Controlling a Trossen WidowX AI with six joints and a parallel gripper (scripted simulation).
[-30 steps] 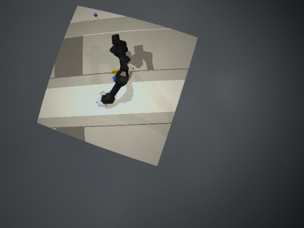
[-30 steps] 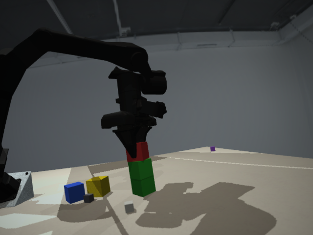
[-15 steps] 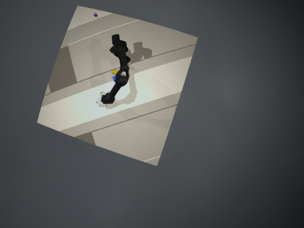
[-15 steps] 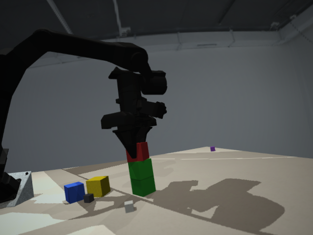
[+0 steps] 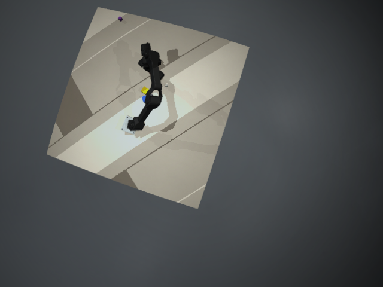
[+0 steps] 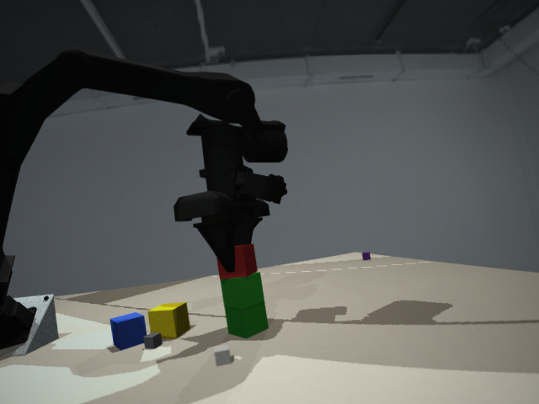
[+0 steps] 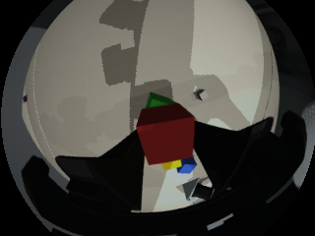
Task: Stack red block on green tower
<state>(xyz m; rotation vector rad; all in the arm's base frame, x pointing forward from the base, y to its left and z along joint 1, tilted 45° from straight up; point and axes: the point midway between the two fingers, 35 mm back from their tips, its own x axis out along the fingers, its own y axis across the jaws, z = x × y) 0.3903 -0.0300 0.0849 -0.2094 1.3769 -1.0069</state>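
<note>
The red block (image 6: 244,257) (image 7: 165,133) sits on top of the green tower (image 6: 244,304), which is two green blocks stacked upright on the table. In the wrist view only a sliver of the tower (image 7: 157,100) shows behind the red block. My gripper (image 6: 235,262) (image 7: 163,126) (image 5: 145,49) points straight down with its fingers on either side of the red block, closed against its faces. In the top view the arm hides both the block and the tower.
A blue cube (image 6: 127,330) (image 5: 143,98), a yellow cube (image 6: 168,319) (image 5: 144,89) and a small dark grey cube (image 6: 152,340) lie left of the tower. A small light grey cube (image 6: 222,357) (image 5: 166,84) lies in front of it. A purple cube (image 6: 365,255) (image 5: 120,18) sits at a far corner.
</note>
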